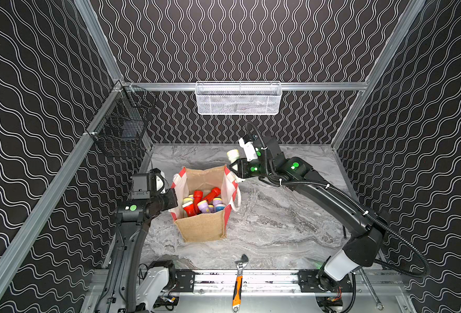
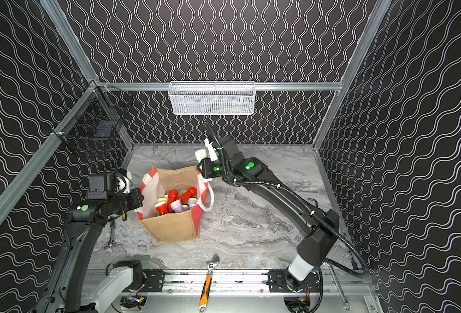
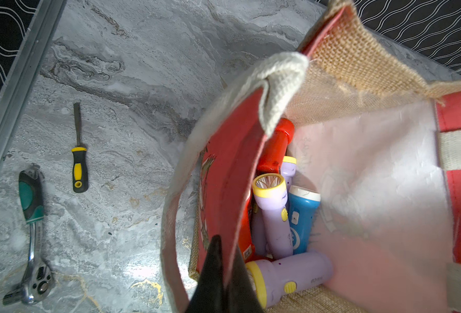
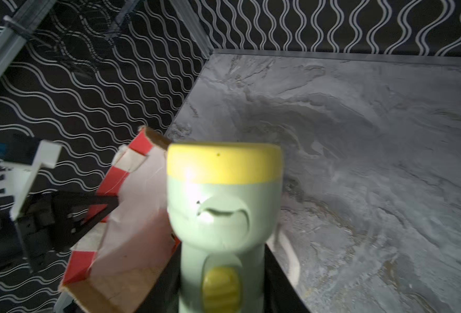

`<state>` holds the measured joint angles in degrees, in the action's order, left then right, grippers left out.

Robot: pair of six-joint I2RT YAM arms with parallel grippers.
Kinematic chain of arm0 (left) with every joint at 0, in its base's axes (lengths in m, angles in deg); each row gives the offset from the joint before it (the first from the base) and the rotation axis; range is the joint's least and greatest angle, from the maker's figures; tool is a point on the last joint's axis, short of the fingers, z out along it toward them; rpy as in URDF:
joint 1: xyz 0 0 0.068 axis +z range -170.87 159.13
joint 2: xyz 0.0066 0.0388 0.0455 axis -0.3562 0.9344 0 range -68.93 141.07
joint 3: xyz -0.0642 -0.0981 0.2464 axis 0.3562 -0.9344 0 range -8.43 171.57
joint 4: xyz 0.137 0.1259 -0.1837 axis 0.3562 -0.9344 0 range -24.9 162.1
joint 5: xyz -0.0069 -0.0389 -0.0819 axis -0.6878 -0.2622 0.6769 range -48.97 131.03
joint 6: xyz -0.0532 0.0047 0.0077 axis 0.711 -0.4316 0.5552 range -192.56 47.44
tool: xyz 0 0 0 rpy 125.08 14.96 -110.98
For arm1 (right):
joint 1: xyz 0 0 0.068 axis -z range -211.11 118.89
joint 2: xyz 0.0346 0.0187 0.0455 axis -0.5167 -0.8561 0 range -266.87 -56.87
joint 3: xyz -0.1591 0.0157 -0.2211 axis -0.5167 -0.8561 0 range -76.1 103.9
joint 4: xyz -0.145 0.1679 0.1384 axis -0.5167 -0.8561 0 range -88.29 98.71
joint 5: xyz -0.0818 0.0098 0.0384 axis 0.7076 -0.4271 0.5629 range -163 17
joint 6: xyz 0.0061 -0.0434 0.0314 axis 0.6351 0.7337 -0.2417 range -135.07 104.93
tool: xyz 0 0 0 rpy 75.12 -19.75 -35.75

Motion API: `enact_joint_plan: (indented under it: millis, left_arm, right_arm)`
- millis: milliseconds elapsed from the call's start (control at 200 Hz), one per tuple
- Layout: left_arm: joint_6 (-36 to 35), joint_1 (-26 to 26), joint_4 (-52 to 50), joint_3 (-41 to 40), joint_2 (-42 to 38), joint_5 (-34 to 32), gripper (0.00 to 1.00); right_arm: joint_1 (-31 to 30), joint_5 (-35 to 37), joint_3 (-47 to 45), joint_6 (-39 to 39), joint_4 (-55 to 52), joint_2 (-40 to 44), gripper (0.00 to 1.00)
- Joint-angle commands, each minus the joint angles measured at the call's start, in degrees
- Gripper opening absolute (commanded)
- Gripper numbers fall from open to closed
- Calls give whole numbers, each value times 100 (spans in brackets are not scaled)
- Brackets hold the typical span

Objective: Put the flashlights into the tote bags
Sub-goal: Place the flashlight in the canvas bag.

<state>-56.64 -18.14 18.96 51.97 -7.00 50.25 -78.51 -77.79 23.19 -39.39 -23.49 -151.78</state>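
Observation:
The tan jute tote bag point(image 1: 202, 227) point(image 2: 172, 227) stands open left of the table's middle, with red-and-white striped sides. Several red, lilac and blue flashlights point(image 1: 205, 202) point(image 2: 176, 202) point(image 3: 275, 216) lie inside it. My left gripper point(image 1: 175, 200) point(image 2: 140, 200) point(image 3: 224, 271) is shut on the bag's left side wall point(image 3: 232, 168). My right gripper point(image 1: 233, 166) point(image 2: 201, 166) point(image 4: 222, 271) hovers at the bag's far right corner, above the rim. It is shut on the handle of a pale green, yellow-rimmed flashlight point(image 1: 233, 155) point(image 2: 201, 155) point(image 4: 222, 206).
An orange-handled wrench point(image 1: 239, 284) point(image 2: 207, 281) lies at the front edge. A ratchet point(image 3: 32, 230) and a yellow-handled file point(image 3: 79, 162) lie left of the bag. A white mesh basket point(image 1: 238, 99) hangs on the back wall, a black wire basket point(image 1: 121, 122) on the left wall.

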Motion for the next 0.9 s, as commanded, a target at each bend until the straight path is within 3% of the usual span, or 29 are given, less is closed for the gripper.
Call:
enact_joint_plan:
  millis: [0,490,896]
  left_arm:
    - [-31,11,472,29,-23,68,4]
    - [-30,7,529,42,-26,161,3]
    - [77,10,661,-8,25,231,4]
  right_arm:
    - [-205,111,80,-183,434,-161,33]
    - [-859,17,811,-260,470,-1665,33]
    - [-1312,-151,39,-377,416,-1774,33]
